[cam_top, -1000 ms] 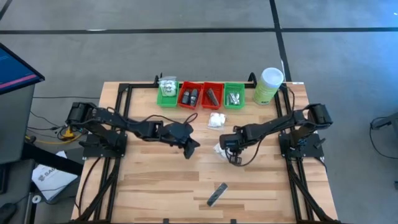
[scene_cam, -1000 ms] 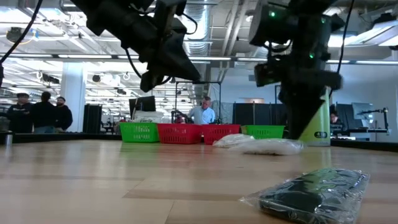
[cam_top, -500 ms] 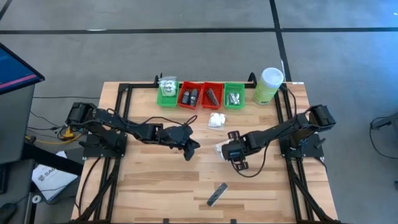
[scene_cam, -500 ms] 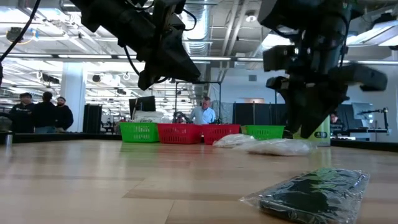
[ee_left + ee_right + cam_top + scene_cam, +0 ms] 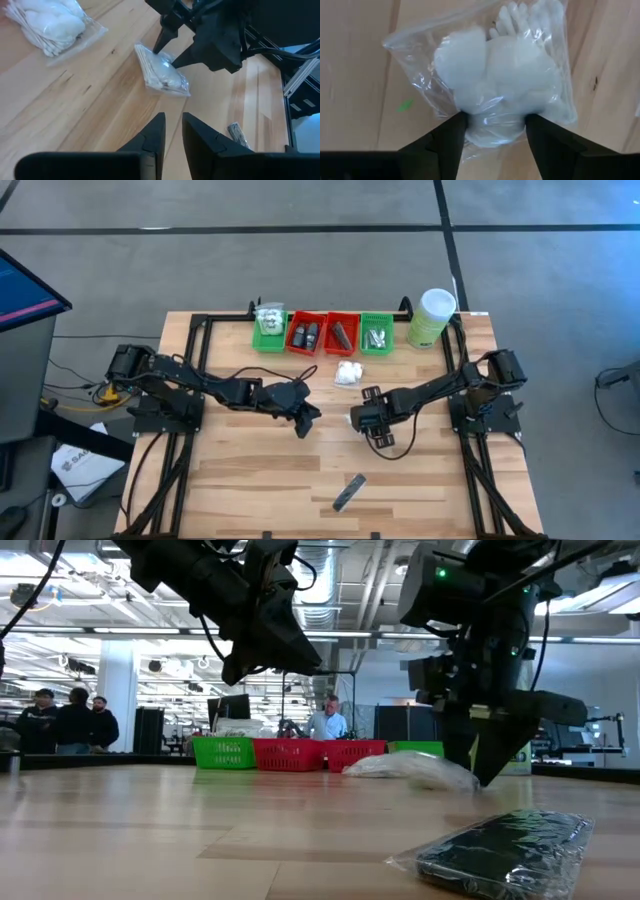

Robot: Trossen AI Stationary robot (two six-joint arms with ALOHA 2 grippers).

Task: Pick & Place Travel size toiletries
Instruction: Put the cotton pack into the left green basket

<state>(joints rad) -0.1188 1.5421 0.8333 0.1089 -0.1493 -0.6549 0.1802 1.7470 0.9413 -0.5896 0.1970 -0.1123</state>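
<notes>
A white soft packet in clear plastic (image 5: 497, 75) lies flat on the table right of centre. My right gripper (image 5: 495, 135) points down over it, open, one finger on each side of the packet's near end; it also shows in the left wrist view (image 5: 167, 47). My left gripper (image 5: 305, 423) hangs above the table's middle with only a narrow gap between its fingers (image 5: 170, 130) and nothing in it. A second white packet (image 5: 347, 373) lies near the trays. A dark flat bar in plastic (image 5: 348, 492) lies near the front edge. My right gripper straddles the packet's near end (image 5: 492, 127) from above, fingers pointing steeply down. The plastic fills the gap between the two fingers (image 5: 451, 137). Whether they touch it I cannot tell. The packet lies flat on the table.
A row of small trays, green (image 5: 269, 330), red (image 5: 306, 333), red (image 5: 342, 333) and green (image 5: 376, 333), stands along the far edge. A tall pale green canister (image 5: 432, 318) stands at their right. People stand in the room behind the table.
My right gripper has rolled about its wrist, opened its fingers and come down over the white packet. My left gripper has stayed where it was.
</notes>
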